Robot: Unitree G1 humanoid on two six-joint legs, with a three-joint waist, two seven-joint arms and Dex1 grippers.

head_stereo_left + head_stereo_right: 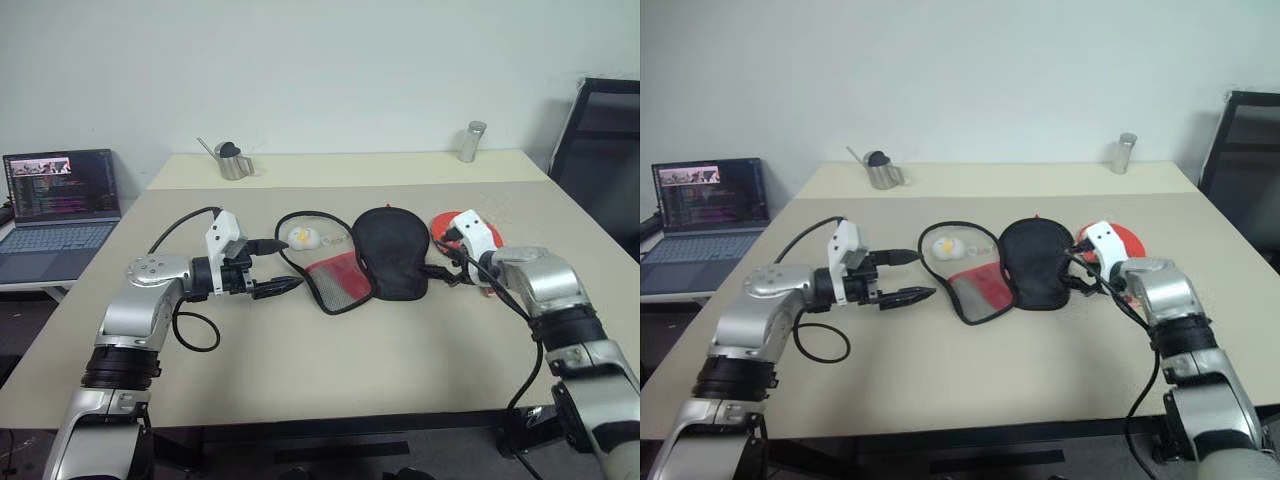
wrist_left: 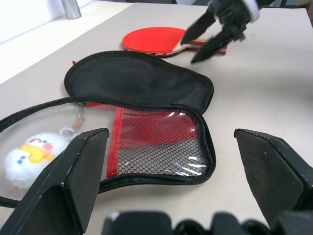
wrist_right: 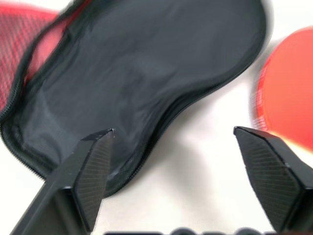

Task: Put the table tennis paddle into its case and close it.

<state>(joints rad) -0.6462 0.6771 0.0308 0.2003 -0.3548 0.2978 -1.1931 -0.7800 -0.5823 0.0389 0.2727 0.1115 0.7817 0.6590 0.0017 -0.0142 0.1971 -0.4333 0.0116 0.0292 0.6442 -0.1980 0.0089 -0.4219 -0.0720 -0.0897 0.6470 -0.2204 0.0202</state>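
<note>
Right claw (image 3: 171,171) agape over case (image 3: 142,83) edge | paddle (image 2: 156,40) beside

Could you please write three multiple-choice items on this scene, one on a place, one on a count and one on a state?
1. Where does the table tennis paddle lie?
A. Inside the case
B. On the table beside the case, near the right gripper
C. On the laptop

2. How many metal vessels stand at the table's far edge?
A. Two
B. None
C. Five

3. What state is the case in?
A. Zipped shut
B. Unzipped and spread open, black half beside red mesh half
C. Held up in the air

Answers:
1 B: the red face rests on the table next to the black half, by the right gripper.
2 A: a spouted jug and a shaker stand there.
3 B: both halves lie flat, the zipper rim parted, a white plush charm beside the mesh half.
</note>
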